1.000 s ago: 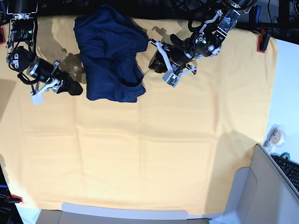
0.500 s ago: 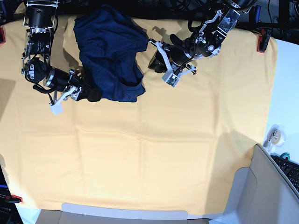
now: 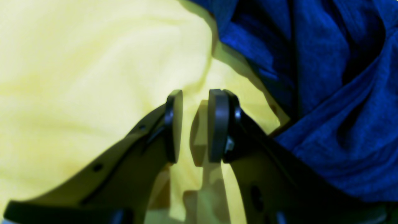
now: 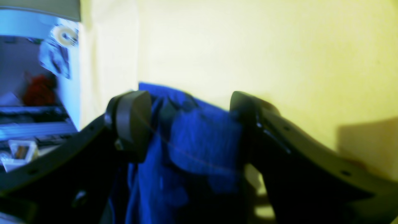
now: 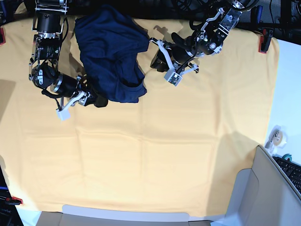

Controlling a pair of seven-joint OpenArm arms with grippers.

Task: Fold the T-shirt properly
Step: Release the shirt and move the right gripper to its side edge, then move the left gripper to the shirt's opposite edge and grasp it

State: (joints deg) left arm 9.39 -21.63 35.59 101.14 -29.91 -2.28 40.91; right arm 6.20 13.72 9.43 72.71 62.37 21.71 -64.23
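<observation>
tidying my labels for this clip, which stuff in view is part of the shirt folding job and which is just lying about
Part of the job:
- navy T-shirt, bunched at the far edge
- right gripper, jaws around a fold of the shirt
- left gripper, jaws apart over bare cloth beside the shirt
- yellow table cloth, the work surface

Just lying about:
- tape roll
- keyboard
- red clamp

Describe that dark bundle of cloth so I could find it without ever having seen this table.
Start with the yellow table cloth that covers the whole table. Near its far edge, between the two robot arms, lies the T-shirt, a crumpled heap. It is the only navy-blue fabric there, plain with no print.
</observation>
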